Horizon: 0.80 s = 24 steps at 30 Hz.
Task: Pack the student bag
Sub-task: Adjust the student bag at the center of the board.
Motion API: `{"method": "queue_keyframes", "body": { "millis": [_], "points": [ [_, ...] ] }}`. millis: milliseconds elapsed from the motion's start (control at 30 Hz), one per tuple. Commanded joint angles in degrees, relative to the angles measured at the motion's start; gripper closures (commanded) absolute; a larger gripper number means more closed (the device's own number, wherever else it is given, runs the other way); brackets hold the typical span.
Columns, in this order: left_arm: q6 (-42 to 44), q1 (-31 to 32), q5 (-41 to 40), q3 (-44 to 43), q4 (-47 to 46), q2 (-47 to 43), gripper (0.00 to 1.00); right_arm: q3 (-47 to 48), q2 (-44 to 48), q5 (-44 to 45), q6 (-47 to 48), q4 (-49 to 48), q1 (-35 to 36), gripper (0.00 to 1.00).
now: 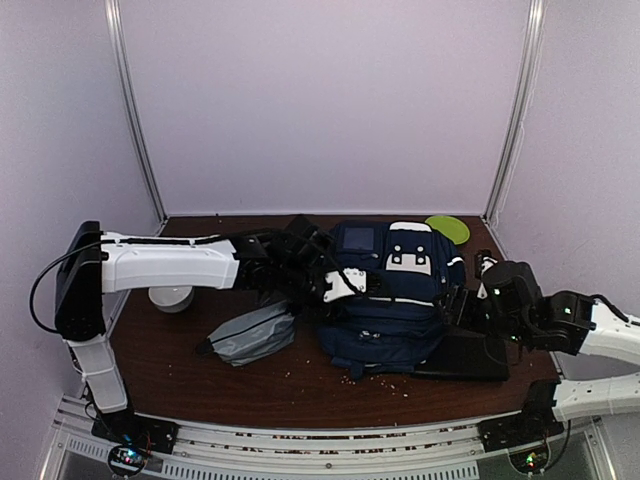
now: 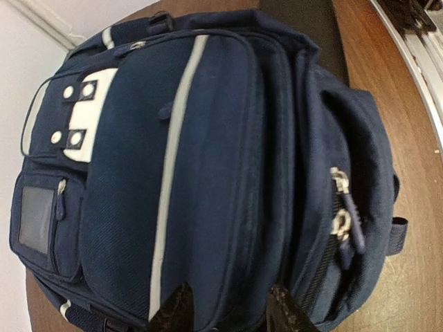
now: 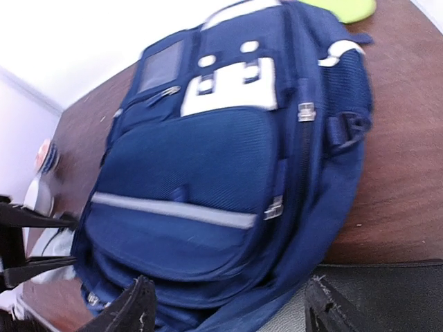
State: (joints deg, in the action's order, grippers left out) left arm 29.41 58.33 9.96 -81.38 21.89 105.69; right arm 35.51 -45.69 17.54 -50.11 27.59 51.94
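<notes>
The student bag [image 1: 392, 290], navy with thin white stripes and white buckle patches, lies flat in the middle of the table. It fills the left wrist view [image 2: 208, 173] and the right wrist view [image 3: 208, 159]. My left gripper [image 1: 343, 285] is at the bag's left side. In its own view the left gripper [image 2: 228, 308] has its fingers apart just over the bag's edge, with navy fabric showing between them. My right gripper [image 1: 463, 300] is at the bag's right side. The right gripper [image 3: 228, 311] is part open, above the bag's lower corner, holding nothing.
A flat black case [image 1: 468, 358] lies under the bag's right corner and shows as the black case [image 3: 387, 290]. A grey pouch [image 1: 252, 333] lies left of the bag. A green disc [image 1: 447, 228] sits at the back right, a pale bowl [image 1: 172, 298] at the left.
</notes>
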Motion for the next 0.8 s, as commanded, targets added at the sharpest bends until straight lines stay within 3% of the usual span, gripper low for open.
{"method": "queue_keyframes", "body": {
  "millis": [0, 200, 400, 767],
  "points": [
    [-12.24, -7.62, 2.51, -2.26, -5.97, -4.34, 0.33, -3.51, 1.37, -2.11, -6.17, -3.26, -8.70, 0.27],
    [-26.43, -13.15, -5.74, -10.88, 0.57, -0.63, 0.26, -2.92, -5.47, -8.47, -3.79, -10.30, -16.86, 0.30],
    [-39.46, -17.87, 0.51, -14.09, 1.79, 4.32, 0.25, 2.97, -16.98, -9.81, -0.39, -14.39, -20.72, 0.31],
    [-48.81, -18.07, 5.96, -18.86, 2.96, 12.22, 0.25, 9.04, -31.89, -14.58, 1.43, -16.02, -23.79, 0.38]
  ]
}}
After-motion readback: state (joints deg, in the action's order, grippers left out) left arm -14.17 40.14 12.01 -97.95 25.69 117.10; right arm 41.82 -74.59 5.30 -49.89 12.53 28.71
